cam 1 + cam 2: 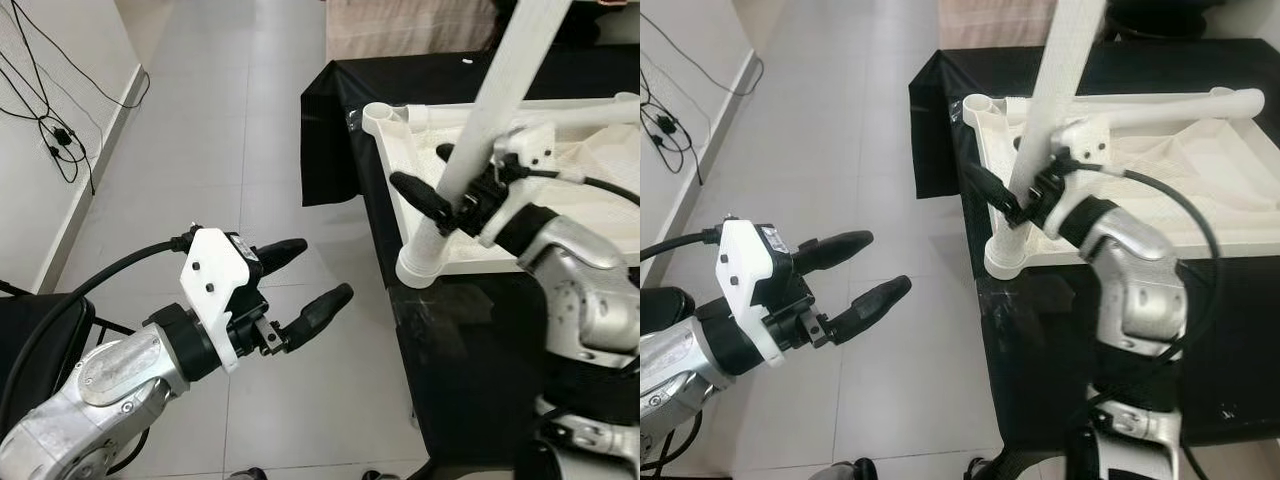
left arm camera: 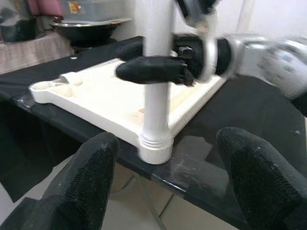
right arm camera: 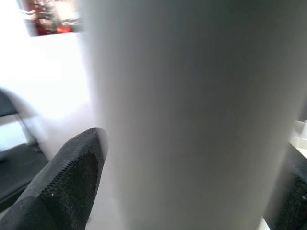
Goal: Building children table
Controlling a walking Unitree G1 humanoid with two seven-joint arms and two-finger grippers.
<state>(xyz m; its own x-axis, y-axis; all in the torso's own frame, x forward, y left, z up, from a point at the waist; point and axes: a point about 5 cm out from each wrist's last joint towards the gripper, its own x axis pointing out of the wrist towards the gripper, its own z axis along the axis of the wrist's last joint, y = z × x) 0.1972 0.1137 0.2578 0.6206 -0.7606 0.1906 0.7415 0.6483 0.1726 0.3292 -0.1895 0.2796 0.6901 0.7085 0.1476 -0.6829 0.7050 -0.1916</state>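
Right gripper (image 1: 447, 183) open around upright white table leg (image 1: 487, 105) in tabletop (image 1: 420, 150) corner socket; left gripper (image 1: 318, 275) wide apart.

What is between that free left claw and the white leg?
Nothing visible. The open left end effector hovers over bare floor, apart from the leg, which stands between the right end effector's open fingers at the tabletop corner.
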